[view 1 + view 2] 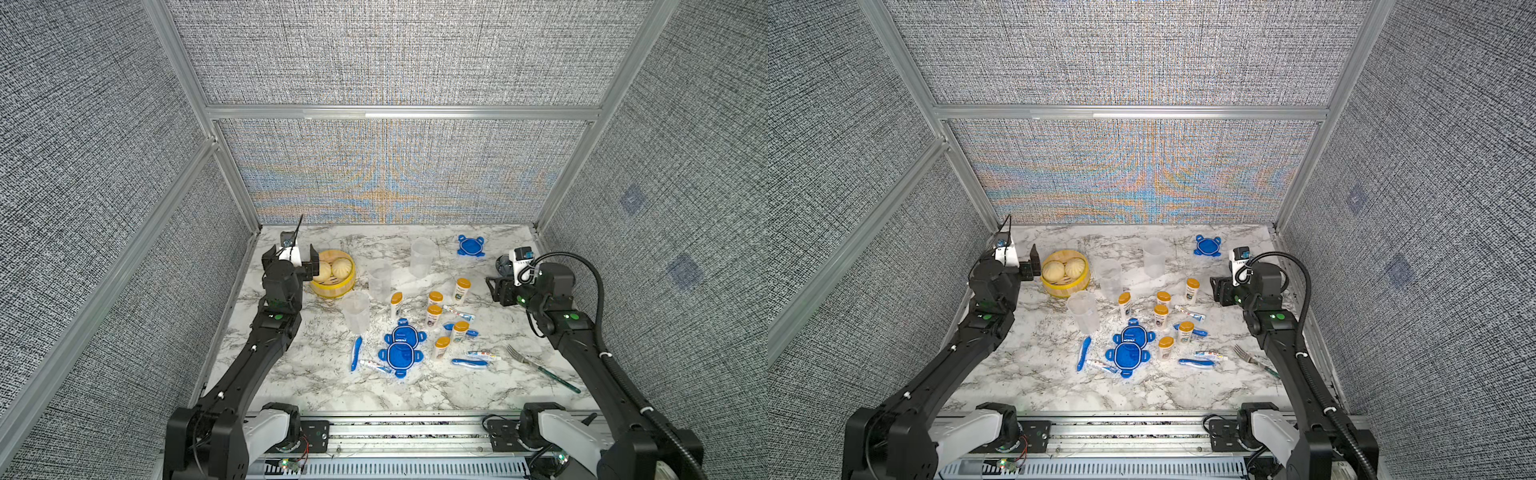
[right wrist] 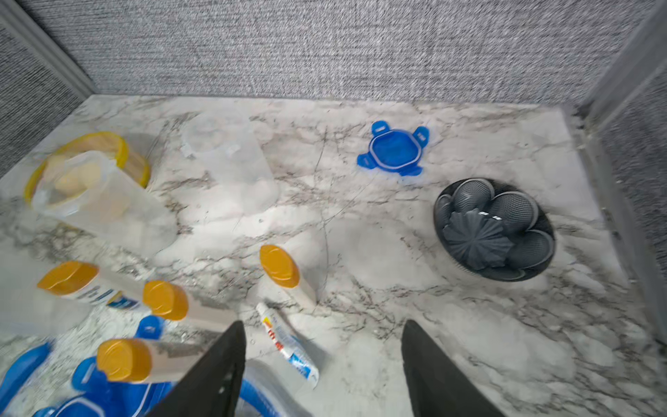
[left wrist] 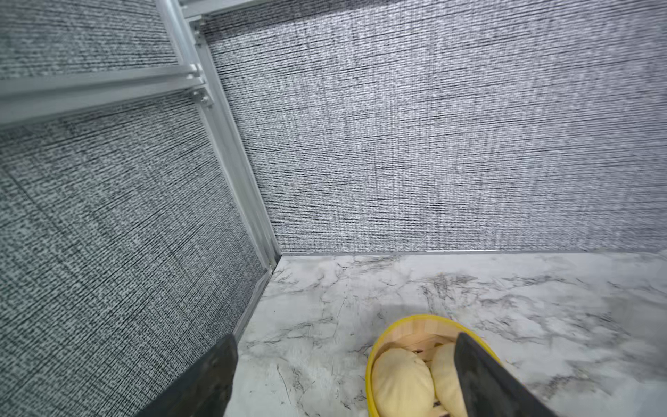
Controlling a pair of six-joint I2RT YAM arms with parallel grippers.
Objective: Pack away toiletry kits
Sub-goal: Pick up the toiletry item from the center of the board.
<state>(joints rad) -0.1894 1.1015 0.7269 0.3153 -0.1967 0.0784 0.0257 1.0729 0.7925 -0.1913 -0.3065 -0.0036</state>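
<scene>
The tabletop [image 1: 316, 386] is smooth white marble pattern with grey veins. It is walled by coarse grey woven panels [image 1: 395, 62] in aluminium frames.

Three tall tubs [image 1: 379, 282] of clear, faintly frosted plastic stand upright and lidless in a diagonal row from far centre toward near left. Left of them is a round bamboo steamer [image 1: 332, 291] with a yellow rim, holding two pale pleated buns [image 1: 341, 266]. Flat blue lids [image 1: 400, 356], rounded squares with four clip tabs, lie off the tubs: two overlap near the centre and a third lid [image 1: 471, 246] is far right. Their raised lettering is too small to read.

Six white bottles [image 1: 462, 289] with orange-yellow caps stand in a loose cluster right of centre, their blue-printed labels unreadable. Blue toothbrushes [image 1: 356, 353] and small white toothpaste tubes [image 1: 458, 312] with red and blue print lie flat among and beside them. A metal fork [image 1: 540, 368] with a green handle lies near right. A dark bowl [image 2: 494, 231] of grey mesh-textured pieces sits far right.

The left end effector [image 3: 346, 337] hovers far left, just beside the steamer, its black fingers spread wide with nothing between them. The right end effector [image 2: 323, 325] hangs above the tabletop at right, near the bowl. Its fingers are parted, gripping and touching nothing.
</scene>
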